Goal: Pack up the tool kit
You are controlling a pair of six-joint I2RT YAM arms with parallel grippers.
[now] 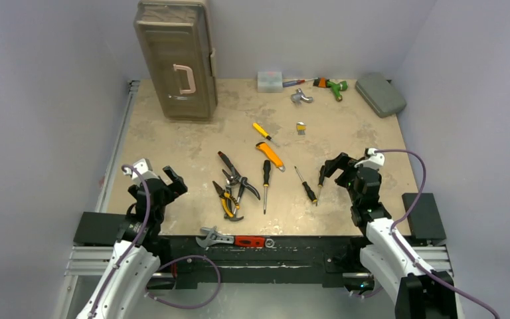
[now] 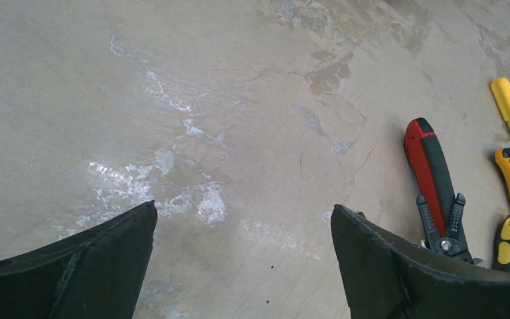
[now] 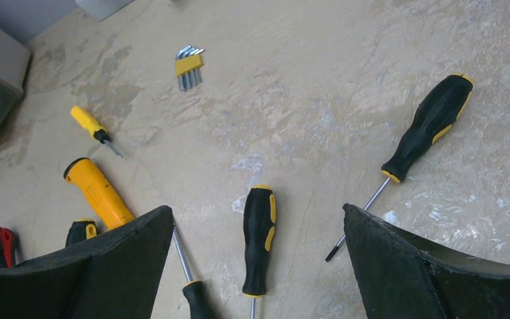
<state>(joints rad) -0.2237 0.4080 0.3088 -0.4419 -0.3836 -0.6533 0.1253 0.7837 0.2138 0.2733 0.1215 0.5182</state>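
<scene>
Two grippers, both spread wide and empty: left gripper (image 1: pixel 176 179) near left, right gripper (image 1: pixel 333 164) near right, over screwdrivers (image 3: pixel 259 239). Toolbox (image 1: pixel 176 56) sits closed, far left.

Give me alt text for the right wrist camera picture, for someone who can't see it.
The right gripper hangs open above the tan table, a black-and-yellow screwdriver lying below the gap between its fingers. A second screwdriver lies to the right; an orange utility knife, a small yellow screwdriver and a hex key set lie to the left.
</scene>
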